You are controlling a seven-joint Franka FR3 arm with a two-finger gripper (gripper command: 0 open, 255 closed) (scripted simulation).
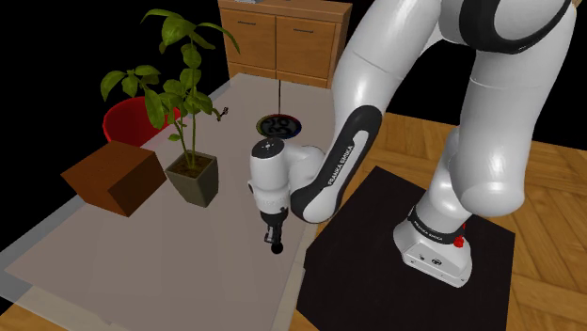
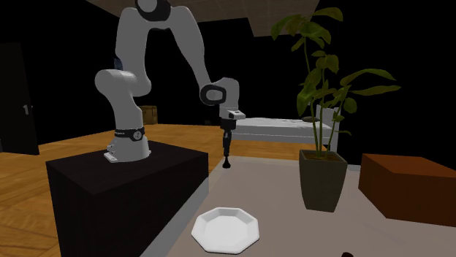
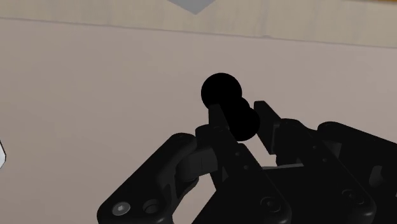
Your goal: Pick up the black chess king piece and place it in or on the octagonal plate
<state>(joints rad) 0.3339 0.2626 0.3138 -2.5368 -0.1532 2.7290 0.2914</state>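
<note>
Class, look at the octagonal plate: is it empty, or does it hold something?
Empty. The white plate shows a bare inside; the black king is clasped in the gripper, away from it.

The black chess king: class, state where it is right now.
In the second exterior view, the black chess king hangs clasped in the tool over the table, beside the stand's corner, beyond the octagonal plate, left of the plant pot.

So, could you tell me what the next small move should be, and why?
Probably carry the black king toward the white octagonal plate: the gripper looks shut on the piece, while the plate lies apart, nearer the camera in the second exterior view, beside the stand.
</note>
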